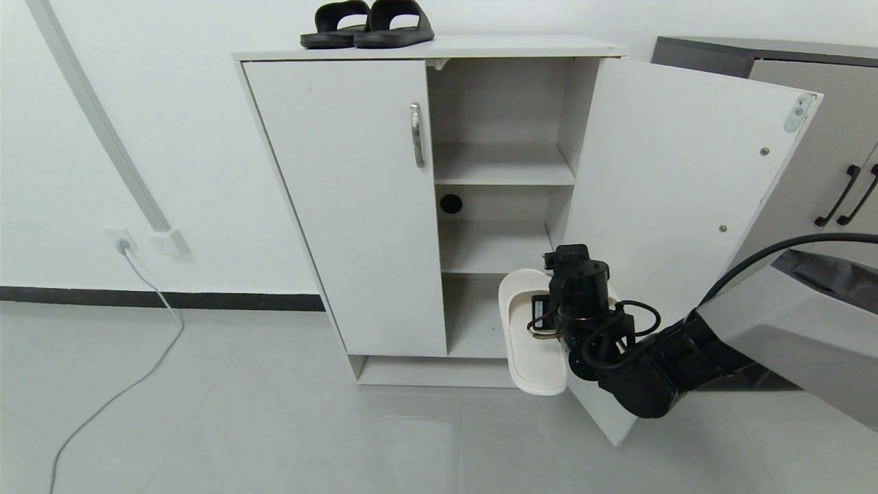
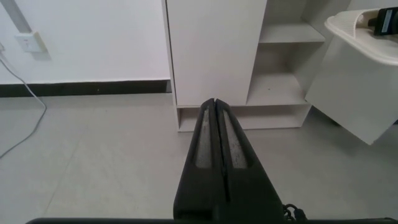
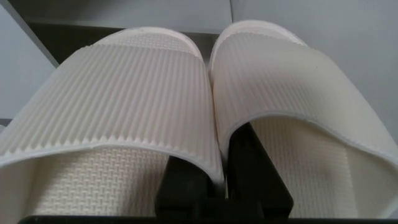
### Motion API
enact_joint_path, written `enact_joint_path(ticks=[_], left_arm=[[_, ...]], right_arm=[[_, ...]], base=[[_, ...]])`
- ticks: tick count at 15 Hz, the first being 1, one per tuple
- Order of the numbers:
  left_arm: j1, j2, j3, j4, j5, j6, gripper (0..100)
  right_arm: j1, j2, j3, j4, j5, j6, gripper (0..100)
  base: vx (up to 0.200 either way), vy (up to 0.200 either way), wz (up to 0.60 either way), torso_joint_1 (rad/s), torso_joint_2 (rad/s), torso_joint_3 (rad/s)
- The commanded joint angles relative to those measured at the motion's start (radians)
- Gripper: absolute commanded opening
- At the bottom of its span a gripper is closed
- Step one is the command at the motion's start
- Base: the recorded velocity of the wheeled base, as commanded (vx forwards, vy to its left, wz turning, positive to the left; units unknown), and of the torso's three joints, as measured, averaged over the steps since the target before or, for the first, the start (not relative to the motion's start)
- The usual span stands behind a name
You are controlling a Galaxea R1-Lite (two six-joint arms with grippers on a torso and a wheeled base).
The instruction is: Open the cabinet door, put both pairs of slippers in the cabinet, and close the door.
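Grey floor tiles meet the white cabinet (image 1: 343, 206), its right door (image 1: 672, 192) open, where the right jaws, clamped on the white slippers (image 1: 531, 343) before the bottom compartment (image 1: 473, 322), should carry them level and deep inside; the left jaws sit pressed together, empty.

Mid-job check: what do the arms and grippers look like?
Right arm: black, rounded cylindrical segments, thin black cables looped at the wrist, one thick black cable arcing behind. Left gripper: black, long narrow jaws with grey inner strips. Right gripper: black too.
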Motion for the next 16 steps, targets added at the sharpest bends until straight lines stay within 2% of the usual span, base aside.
enact_joint_path(ticks=[1, 4, 5, 7, 10, 16], left_arm=[[0.000, 0.002, 0.000, 0.000, 0.000, 0.000, 0], [0.000, 0.002, 0.000, 0.000, 0.000, 0.001, 0], [0.000, 0.002, 0.000, 0.000, 0.000, 0.004, 0], [0.000, 0.002, 0.000, 0.000, 0.000, 0.004, 0], [0.000, 0.002, 0.000, 0.000, 0.000, 0.004, 0], [0.000, 0.002, 0.000, 0.000, 0.000, 0.008, 0]], right_arm=[[-0.001, -0.006, 0.008, -0.002, 0.017, 0.000, 0], [0.020, -0.008, 0.001, -0.012, 0.058, 0.000, 0], [0.085, -0.002, -0.013, -0.009, 0.058, 0.000, 0], [0.132, 0.054, -0.062, -0.009, 0.044, 0.003, 0], [0.138, 0.135, -0.133, -0.012, -0.018, 0.011, 0], [0.137, 0.170, -0.163, -0.012, -0.020, 0.019, 0]], base=[[0.000, 0.000, 0.00, 0.000, 0.00, 0.000], [0.000, 0.000, 0.00, 0.000, 0.00, 0.000], [0.000, 0.000, 0.00, 0.000, 0.00, 0.000], [0.000, 0.000, 0.00, 0.000, 0.00, 0.000], [0.000, 0.000, 0.00, 0.000, 0.00, 0.000], [0.000, 0.000, 0.00, 0.000, 0.00, 0.000]])
